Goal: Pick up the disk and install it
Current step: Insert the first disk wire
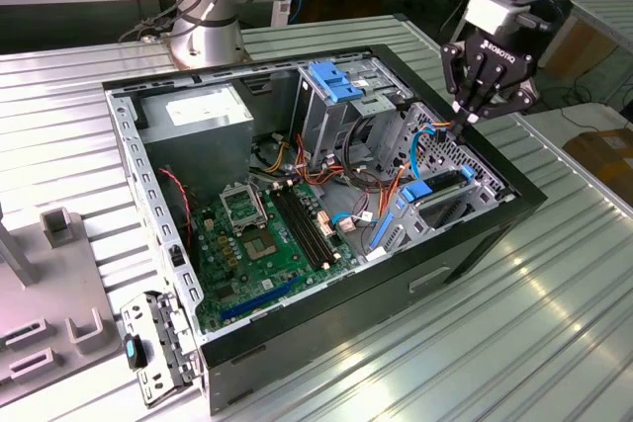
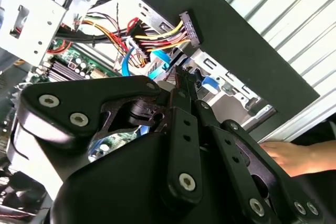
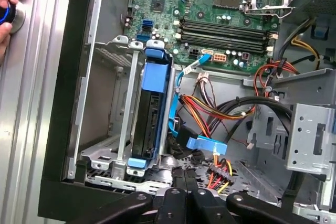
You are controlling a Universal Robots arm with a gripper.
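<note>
The gripper, fingers pressed together and holding nothing, is hovering just above the drive cage. The disk is sitting edge-on inside that cage. It is probably rigid, weighty and shock-sensitive, and best grasped across its blue rails. Its writing is facing away, unreadable.

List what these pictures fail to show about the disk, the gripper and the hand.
1. Disk: first wrist view, edge-on in the cage; cage walls hide its label face.
2. Gripper: same view, its body cut off by the picture's edge.
3. Hand: second wrist view, mostly hidden behind the gripper's body.
</note>
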